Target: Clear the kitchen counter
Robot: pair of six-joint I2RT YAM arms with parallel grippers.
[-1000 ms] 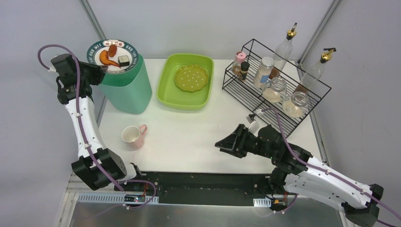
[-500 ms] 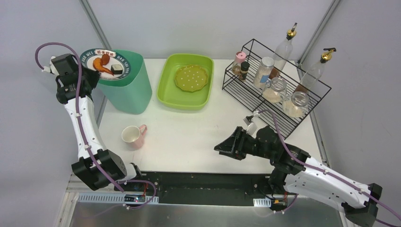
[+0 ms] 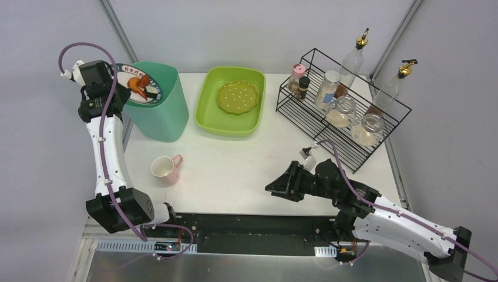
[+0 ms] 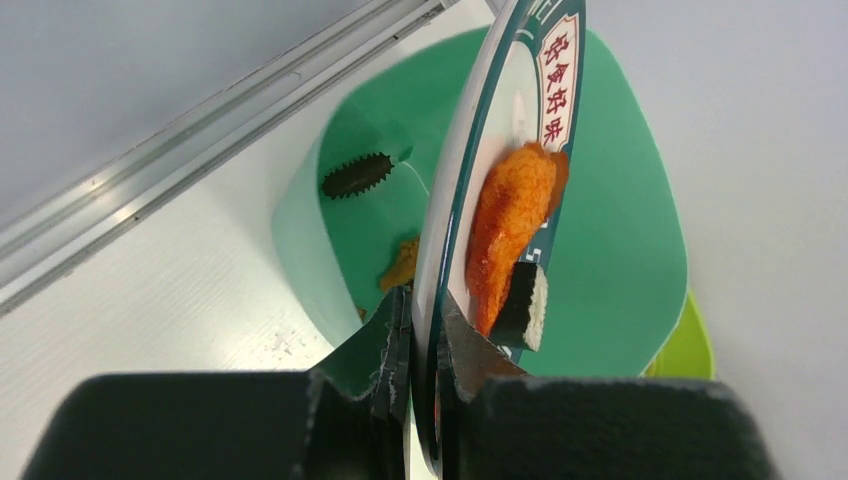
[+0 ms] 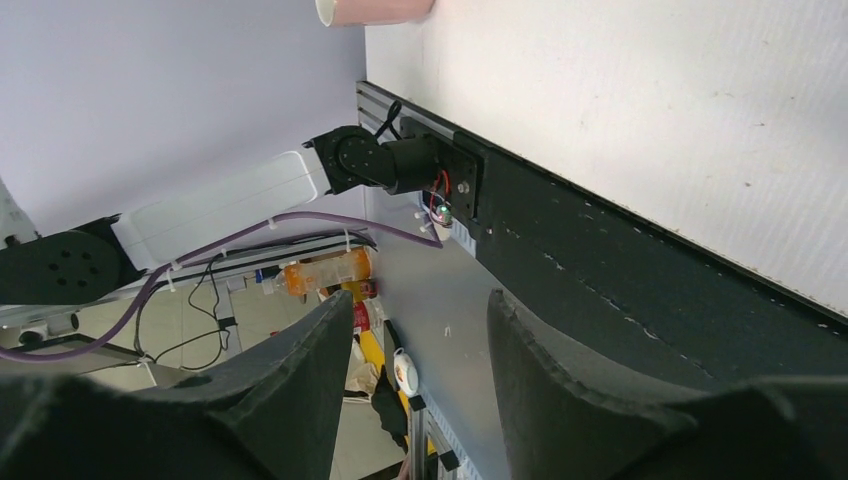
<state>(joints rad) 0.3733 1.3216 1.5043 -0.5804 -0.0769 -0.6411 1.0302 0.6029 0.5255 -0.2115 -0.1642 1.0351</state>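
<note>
A round plate (image 3: pixel 128 74) with a dark green lettered rim is tilted steeply over the open teal bin (image 3: pixel 161 114). My left gripper (image 3: pixel 119 93) is shut on the plate's edge (image 4: pixel 452 210), one finger on each face. An orange food piece (image 4: pixel 510 215) and a black-and-white piece (image 4: pixel 525 305) lie against the plate's upper face. Inside the bin (image 4: pixel 620 250) lie a dark spiky scrap (image 4: pixel 357 175) and an orange bit (image 4: pixel 400 265). A pink mug (image 3: pixel 166 167) stands on the white kitchen counter (image 3: pixel 235 167). My right gripper (image 3: pixel 273 185) hovers open over the counter's front edge, its jaws (image 5: pixel 420 298) holding nothing.
A lime-green tub (image 3: pixel 205 108) with a green white-dotted dish in it stands at the back centre. A black wire rack (image 3: pixel 343 132) with jars and bottles fills the back right. The black rail (image 3: pixel 252 226) runs along the front edge.
The left arm has swung and rolled, turning the plate from flat to steeply tilted over the bin, and the food has slid toward the lower rim. The right arm has barely shifted.
</note>
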